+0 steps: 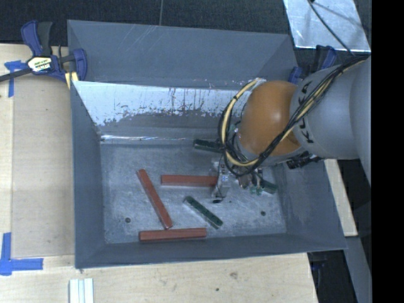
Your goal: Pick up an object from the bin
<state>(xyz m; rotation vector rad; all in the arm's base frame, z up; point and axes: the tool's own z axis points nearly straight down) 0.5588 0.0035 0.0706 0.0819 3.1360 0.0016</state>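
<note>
Red-brown bar [186, 180] lying flat mid-bin, running left-right, looks like the pick: claw [219, 188] is down at its right end, touching or just above it, can't say which from here. Can't tell if the claw is spread or pressed together, as the orange cover [268, 122] and cables hide most of it. Nothing visibly pinched, so I'd call this the descend step, grasp not made yet. Next move needs the claw square across the bar's narrow width, then a straight lift clear of the walls. Bin [85, 188] contents: that bar, a slanted red-brown bar [154, 199] left of centre, a third red-brown bar [172, 234] along the near wall, a dark green strip [203, 211] just below the claw, another dark green strip [205, 145] by the back wall under the arm. All lie flat, none stacked; the slanted bar's lower end sits close to the third one
</note>
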